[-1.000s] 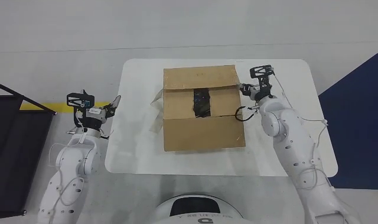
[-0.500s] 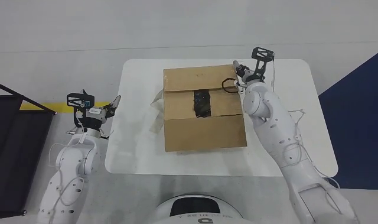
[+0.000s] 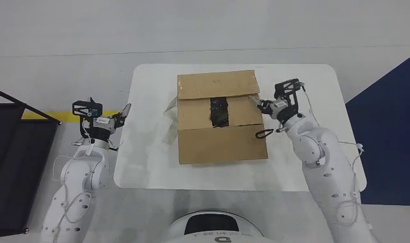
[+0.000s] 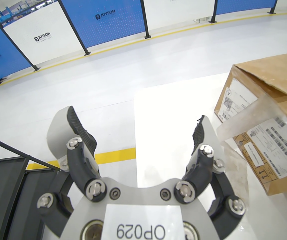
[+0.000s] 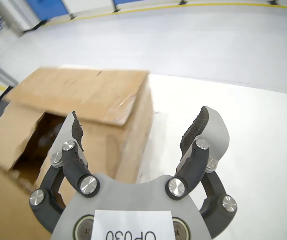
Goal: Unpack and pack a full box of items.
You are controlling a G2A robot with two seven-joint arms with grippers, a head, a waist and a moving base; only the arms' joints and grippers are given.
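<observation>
A brown cardboard box (image 3: 221, 137) stands in the middle of the white table (image 3: 307, 159). Its two top flaps lie nearly flat, with a gap between them showing dark items (image 3: 219, 110) inside. My right gripper (image 3: 262, 104) is open beside the box's right edge, level with that gap. In the right wrist view the right gripper (image 5: 139, 121) hangs over the box (image 5: 88, 96) corner, with the dark opening (image 5: 43, 136) beside one finger. My left gripper (image 3: 123, 111) is open at the table's left edge, apart from the box. The left gripper (image 4: 136, 123) holds nothing, and the labelled box side (image 4: 266, 136) is further off.
A clear plastic sheet (image 3: 170, 121) sticks out from the box's left side, also visible as the plastic sheet (image 4: 243, 126) in the left wrist view. A black cable loop (image 3: 261, 134) hangs off the right arm. A black rack (image 3: 13, 147) stands on the floor to the left.
The right gripper swung up to the box's far right corner, then came back down beside the box's right edge. The left arm and the box flaps stayed as they were.
</observation>
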